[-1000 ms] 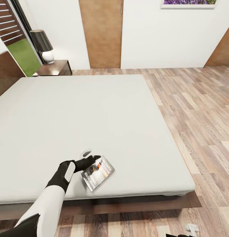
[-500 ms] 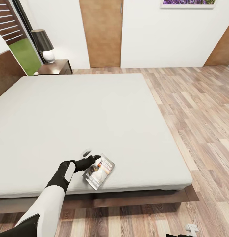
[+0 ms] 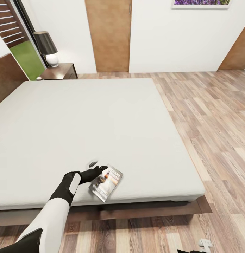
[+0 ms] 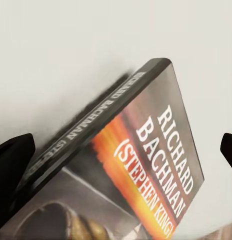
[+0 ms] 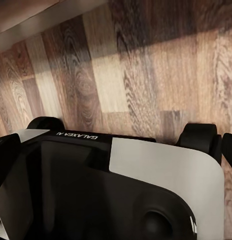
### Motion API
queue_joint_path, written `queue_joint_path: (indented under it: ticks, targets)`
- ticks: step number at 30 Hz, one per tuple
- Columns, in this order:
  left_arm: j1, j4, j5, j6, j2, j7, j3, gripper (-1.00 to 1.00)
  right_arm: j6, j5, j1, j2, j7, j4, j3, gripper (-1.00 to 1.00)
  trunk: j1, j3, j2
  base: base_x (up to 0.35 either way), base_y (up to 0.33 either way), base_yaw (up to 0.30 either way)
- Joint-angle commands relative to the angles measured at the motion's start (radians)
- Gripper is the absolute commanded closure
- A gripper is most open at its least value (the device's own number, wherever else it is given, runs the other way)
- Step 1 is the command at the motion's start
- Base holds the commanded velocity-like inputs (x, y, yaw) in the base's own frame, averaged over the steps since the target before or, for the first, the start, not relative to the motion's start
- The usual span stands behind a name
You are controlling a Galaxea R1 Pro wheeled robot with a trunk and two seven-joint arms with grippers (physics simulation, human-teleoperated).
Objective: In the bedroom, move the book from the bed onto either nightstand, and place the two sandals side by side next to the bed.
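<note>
The book (image 3: 106,182) is a dark paperback with white "RICHARD BACHMAN" lettering and an orange strip. It lies near the front edge of the bed (image 3: 101,123), a pale mattress on a dark wood frame. My left gripper (image 3: 97,166) is open just beside the book. In the left wrist view the book (image 4: 131,170) sits tilted between the spread fingertips, its spine against one dark fingertip (image 4: 11,160). The nightstand (image 3: 61,71) stands at the bed's far left corner. My right gripper (image 5: 116,150) hangs open over the floor beside my base. The sandals are out of view.
A black-shaded lamp (image 3: 46,47) stands on the nightstand. A tan door (image 3: 108,35) is in the white far wall. Wood-plank floor (image 3: 214,116) runs along the bed's right side. My own base (image 5: 121,190) is under the right gripper.
The head view has shifted slightly. The book has turned and tipped a little beside the left gripper, its near corner closer to the mattress edge. The left arm has barely moved.
</note>
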State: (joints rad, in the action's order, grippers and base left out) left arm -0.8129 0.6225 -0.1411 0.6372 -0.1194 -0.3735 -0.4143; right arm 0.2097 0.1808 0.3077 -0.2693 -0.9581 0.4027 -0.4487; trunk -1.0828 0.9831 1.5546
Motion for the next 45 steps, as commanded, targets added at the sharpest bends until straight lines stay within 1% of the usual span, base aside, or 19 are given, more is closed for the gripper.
queue_joint_path:
  ticks: [1, 15, 23, 45]
  targets:
    - [0.0, 0.0, 0.009, 0.007, -0.001, 0.001, -0.006, -1.0, 0.008, 0.008, 0.001, 0.001, -0.007, 0.001, -0.008, -1.0, 0.0, 0.001, 0.0, -0.1, 0.0, 0.0]
    - [0.0, 0.0, 0.009, 0.007, -0.002, 0.001, -0.006, -1.0, 0.008, 0.008, 0.001, 0.003, -0.007, 0.001, -0.008, -1.0, 0.0, 0.001, 0.0, -0.011, 0.0, 0.0]
    - [0.0, -0.001, 0.009, 0.007, -0.001, 0.001, -0.006, -1.0, 0.008, 0.008, 0.001, 0.003, -0.007, 0.002, -0.008, -1.0, 0.0, 0.001, 0.0, -0.127, 0.0, 0.0]
    - [0.0, 0.0, 0.009, 0.007, -0.002, 0.001, -0.006, -1.0, 0.008, 0.008, 0.001, 0.004, -0.007, 0.001, -0.008, -1.0, 0.0, 0.001, 0.0, -0.004, 0.0, 0.0]
